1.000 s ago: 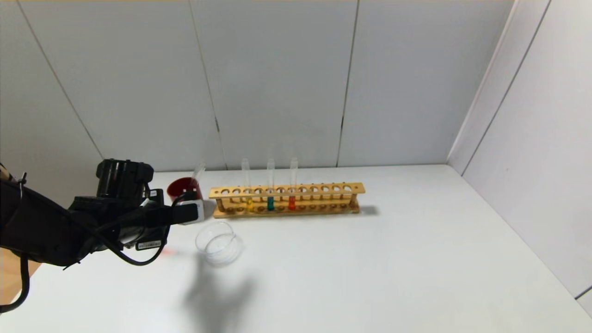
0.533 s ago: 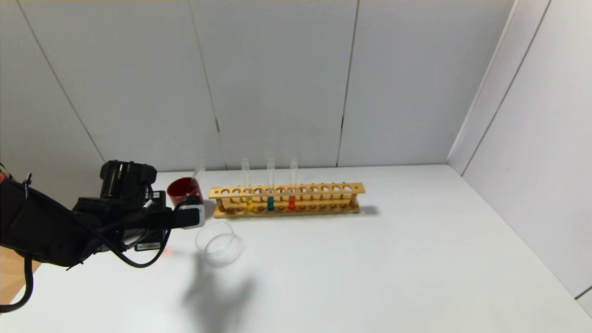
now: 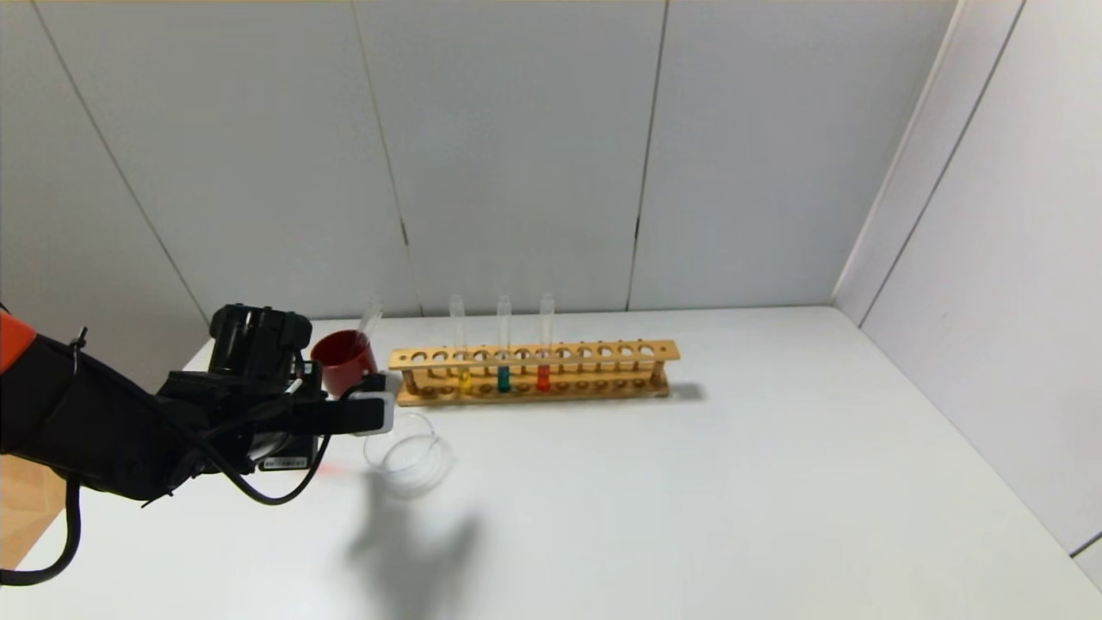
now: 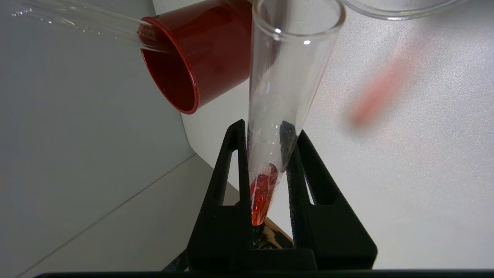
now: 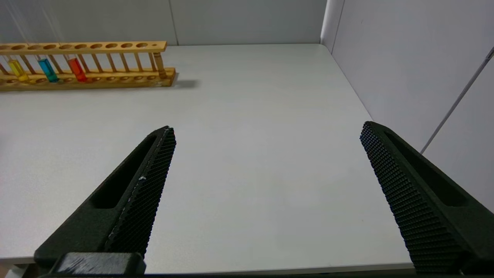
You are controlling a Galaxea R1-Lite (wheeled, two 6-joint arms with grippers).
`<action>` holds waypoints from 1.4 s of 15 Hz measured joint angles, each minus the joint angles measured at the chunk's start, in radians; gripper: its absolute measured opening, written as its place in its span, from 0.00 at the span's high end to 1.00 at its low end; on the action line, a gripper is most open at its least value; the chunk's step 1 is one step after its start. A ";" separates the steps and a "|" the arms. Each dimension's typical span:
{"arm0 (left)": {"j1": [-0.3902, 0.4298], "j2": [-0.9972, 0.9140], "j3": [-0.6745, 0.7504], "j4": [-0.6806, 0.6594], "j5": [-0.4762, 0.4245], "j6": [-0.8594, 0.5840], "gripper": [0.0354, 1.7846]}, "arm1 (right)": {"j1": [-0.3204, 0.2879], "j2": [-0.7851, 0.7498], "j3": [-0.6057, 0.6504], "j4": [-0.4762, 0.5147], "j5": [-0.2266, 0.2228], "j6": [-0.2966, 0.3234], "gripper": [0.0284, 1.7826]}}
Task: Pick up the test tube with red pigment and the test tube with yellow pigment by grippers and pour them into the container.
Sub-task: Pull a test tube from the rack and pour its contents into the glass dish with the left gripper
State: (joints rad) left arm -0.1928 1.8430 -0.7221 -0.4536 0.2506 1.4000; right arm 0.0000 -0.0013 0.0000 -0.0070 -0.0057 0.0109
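Observation:
My left gripper [image 4: 270, 129] is shut on the test tube with red pigment [image 4: 285, 77]. Its orange-red liquid [image 4: 262, 193] sits at the closed end between the fingers, and its open mouth points at the rim of the container [image 4: 401, 5]. In the head view the left wrist block [image 3: 372, 415] hangs just left of the container [image 3: 428, 449], a low clear glass dish. The test tube with yellow pigment [image 3: 463, 377] stands in the wooden rack [image 3: 603, 351]. My right gripper [image 5: 268, 129] is open and empty over the table's right front.
The rack also holds a teal-liquid tube [image 3: 504, 379] and a red-liquid tube [image 3: 543, 377]. A dark red cup [image 3: 344, 360] with an empty tube [image 4: 77, 23] leaning in it stands behind the left gripper. Walls close the back and right.
The left arm has barely moved the red tube. Rack, cup and dish have not moved.

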 joint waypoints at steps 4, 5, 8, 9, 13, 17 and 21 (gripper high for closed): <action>-0.003 0.018 0.001 -0.001 0.027 0.017 0.84 | 0.000 0.000 0.000 0.000 0.000 0.000 0.02; -0.003 0.024 0.001 0.000 0.036 0.018 0.84 | 0.000 0.000 0.000 0.000 0.000 0.000 0.02; -0.004 0.033 0.001 -0.001 0.043 0.038 0.84 | 0.000 0.000 0.000 0.000 0.000 0.000 0.02; -0.004 0.034 0.001 0.000 0.052 0.055 0.84 | 0.000 0.000 0.000 0.000 0.000 0.000 0.02; -0.023 0.039 0.009 0.007 0.061 0.091 0.84 | 0.000 0.000 0.000 0.000 0.000 0.000 0.02; -0.041 0.048 0.002 0.001 0.100 0.108 0.84 | 0.000 0.000 0.000 0.000 0.000 0.000 0.02; -0.045 0.057 -0.006 0.000 0.129 0.110 0.84 | 0.000 0.000 0.000 0.000 0.000 0.000 0.02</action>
State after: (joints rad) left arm -0.2374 1.9002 -0.7277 -0.4536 0.3794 1.5100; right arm 0.0000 -0.0013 0.0000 -0.0072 -0.0053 0.0109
